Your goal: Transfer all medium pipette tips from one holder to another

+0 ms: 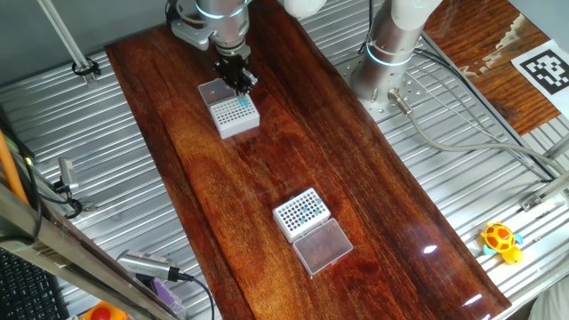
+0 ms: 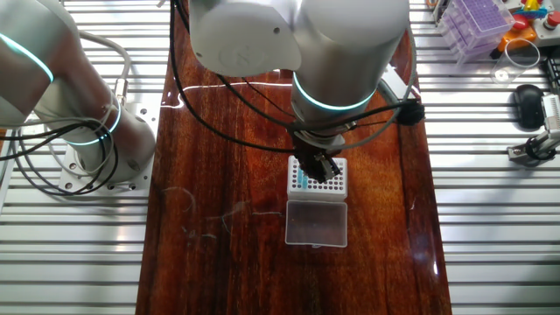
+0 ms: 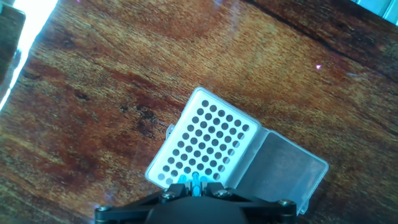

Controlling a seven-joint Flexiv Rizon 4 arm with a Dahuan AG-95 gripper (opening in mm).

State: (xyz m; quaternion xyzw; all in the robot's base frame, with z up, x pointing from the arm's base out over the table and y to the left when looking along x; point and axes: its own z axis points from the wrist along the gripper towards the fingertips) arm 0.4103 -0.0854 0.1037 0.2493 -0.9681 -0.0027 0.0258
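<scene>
Arm: one robot arm reaching down over a dark wooden table (image 1: 356,169), its gripper (image 1: 241,83) poised above the far holder.
Gripper: fingers closed on a single teal pipette tip (image 3: 195,182), held upright between the pads; the hand view shows the tip pointing down toward the holes, presumably so it can go straight in or out.
Far holder (image 1: 236,114): white perforated box directly under the gripper, its clear lid (image 1: 214,91) folded open flat beside it so the holes are reachable. A few teal tips show along one edge in the other fixed view; most holes look empty in the hand view.
Near holder (image 1: 301,213): second white box, well apart from the first on the same table, its lid (image 1: 323,245) also open, with a cluster of blue tips (image 1: 307,209) in it.
Stage, as judged: mid-transfer, one tip at a time. Whether this tip is being seated or lifted cannot be told.
Risk, as judged: a slender tip tilted in the pinch would miss its hole.
</scene>
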